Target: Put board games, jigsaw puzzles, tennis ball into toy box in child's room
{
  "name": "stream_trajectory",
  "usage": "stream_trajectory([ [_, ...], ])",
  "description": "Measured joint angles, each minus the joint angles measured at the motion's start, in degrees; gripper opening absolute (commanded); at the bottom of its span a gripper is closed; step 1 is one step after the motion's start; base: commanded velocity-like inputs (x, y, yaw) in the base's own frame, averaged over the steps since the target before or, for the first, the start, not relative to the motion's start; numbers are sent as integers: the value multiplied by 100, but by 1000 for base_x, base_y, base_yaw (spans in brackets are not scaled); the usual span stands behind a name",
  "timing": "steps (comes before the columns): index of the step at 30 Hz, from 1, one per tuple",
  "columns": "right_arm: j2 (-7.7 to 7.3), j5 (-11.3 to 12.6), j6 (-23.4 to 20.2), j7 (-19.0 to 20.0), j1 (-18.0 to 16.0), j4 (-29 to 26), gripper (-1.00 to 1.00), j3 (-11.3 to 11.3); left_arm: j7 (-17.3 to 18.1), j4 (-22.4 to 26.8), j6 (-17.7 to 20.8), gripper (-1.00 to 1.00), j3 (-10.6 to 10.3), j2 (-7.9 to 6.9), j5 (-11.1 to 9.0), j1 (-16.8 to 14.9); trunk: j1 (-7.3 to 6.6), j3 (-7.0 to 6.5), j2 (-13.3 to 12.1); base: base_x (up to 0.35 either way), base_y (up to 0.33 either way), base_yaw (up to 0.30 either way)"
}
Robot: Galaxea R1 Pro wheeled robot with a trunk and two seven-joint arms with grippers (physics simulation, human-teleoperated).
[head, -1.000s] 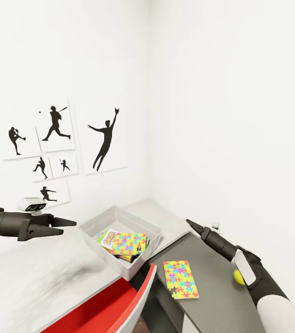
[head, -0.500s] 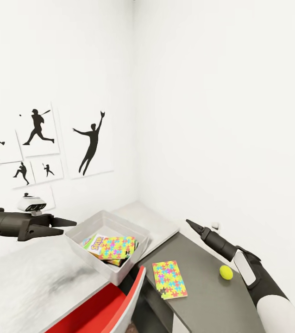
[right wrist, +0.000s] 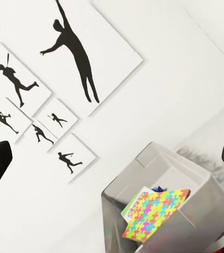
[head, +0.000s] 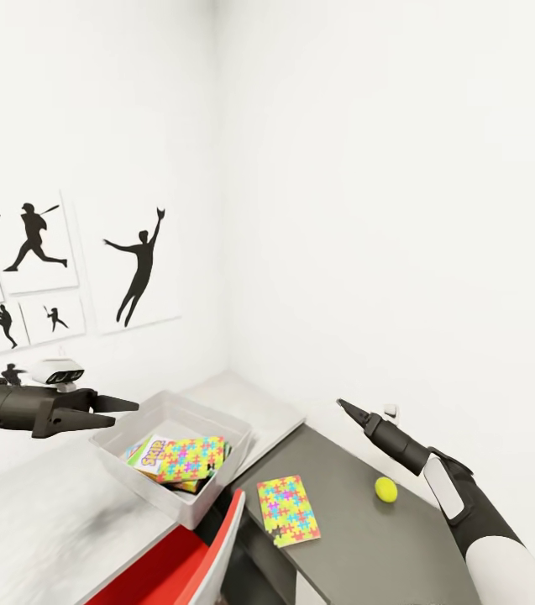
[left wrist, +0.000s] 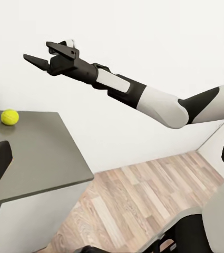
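The toy box [head: 170, 458] already holds a board game [head: 148, 451] under one jigsaw puzzle [head: 190, 459]. Another jigsaw puzzle [head: 287, 510] and the tennis ball [head: 385, 489] remain on the dark table [head: 359, 538]. Left gripper [head: 120, 409] and right gripper [head: 344, 409] hover empty, jaws parted.

Toy box [head: 120, 447] rim walls its contents; top stands open.

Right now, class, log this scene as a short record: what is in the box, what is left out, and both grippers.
toy box: holds one puzzle on a board game
table: second puzzle, ball
left gripper: open, empty, beside the box
right gripper: open, empty, above the table
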State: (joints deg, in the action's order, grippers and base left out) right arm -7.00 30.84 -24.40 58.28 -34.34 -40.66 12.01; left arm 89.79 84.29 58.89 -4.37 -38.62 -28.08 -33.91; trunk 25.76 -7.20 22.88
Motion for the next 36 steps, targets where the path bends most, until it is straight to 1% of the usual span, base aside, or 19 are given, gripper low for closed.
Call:
stream_trajectory([
  [33, 18, 0, 11, -9, 0, 2, 100, 0, 0, -7, 0, 100, 1, 0, 0, -5, 0, -247, 0, 0, 0, -206],
  [36, 24, 0, 13, -9, 0, 2, 100, 0, 0, -7, 0, 100, 4, 0, 1, -1, 0, -260, 0, 0, 0, -104],
])
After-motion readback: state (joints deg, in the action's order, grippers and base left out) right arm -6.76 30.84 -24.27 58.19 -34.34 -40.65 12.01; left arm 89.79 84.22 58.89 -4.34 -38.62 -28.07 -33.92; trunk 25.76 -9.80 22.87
